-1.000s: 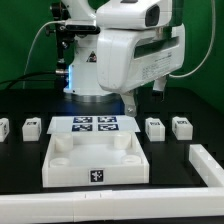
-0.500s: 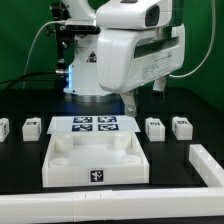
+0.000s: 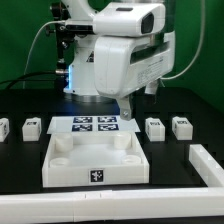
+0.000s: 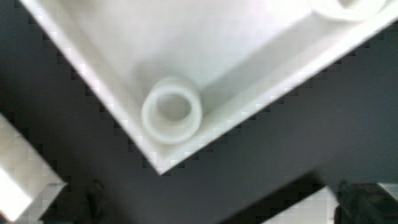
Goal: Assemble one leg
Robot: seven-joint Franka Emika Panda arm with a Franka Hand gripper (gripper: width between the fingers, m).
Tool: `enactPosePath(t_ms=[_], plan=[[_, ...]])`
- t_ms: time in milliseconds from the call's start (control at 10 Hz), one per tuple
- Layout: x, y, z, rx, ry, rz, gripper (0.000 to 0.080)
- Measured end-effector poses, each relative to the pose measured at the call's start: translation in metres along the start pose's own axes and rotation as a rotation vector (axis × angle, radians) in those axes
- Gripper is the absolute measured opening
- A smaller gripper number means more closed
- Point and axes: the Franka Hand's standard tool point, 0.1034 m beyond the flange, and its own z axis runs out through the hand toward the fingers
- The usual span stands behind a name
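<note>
I can read no words or numbers. Black-and-white square tags stand four on the marker board (image 3: pixel 95 125), one on the tray (image 3: pixel 60 172) near it, one on each leg (image 3: pixel 31 127) beside it.

leftmost leg (image 3: pixel 3 128): cut by edge | hand (image 3: pixel 129 105): mostly in plain view | tray (image 4: pixel 196 60): blurred, cropped

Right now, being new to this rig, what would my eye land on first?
The big white robot arm fills the top of the exterior view, behind the marker board. In front lies the white square tray, with two small tagged legs on each side; the wrist view shows one of its round corner sockets close up.
</note>
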Motion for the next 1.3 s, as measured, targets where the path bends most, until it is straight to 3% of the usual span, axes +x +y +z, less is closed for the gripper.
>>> enactPosePath(t_ms=[200, 400, 1000, 1300], plan=[[-0.029, -0.009, 0.012, 0.013, -0.009, -0.146, 0.065], [-0.05, -0.006, 0.019, 0.034, -0.017, -0.24, 0.065], [-0.05, -0.008, 0.02, 0.035, -0.018, -0.249, 0.065], [-0.066, -0.035, 0.033, 0.07, -0.035, -0.431, 0.065]])
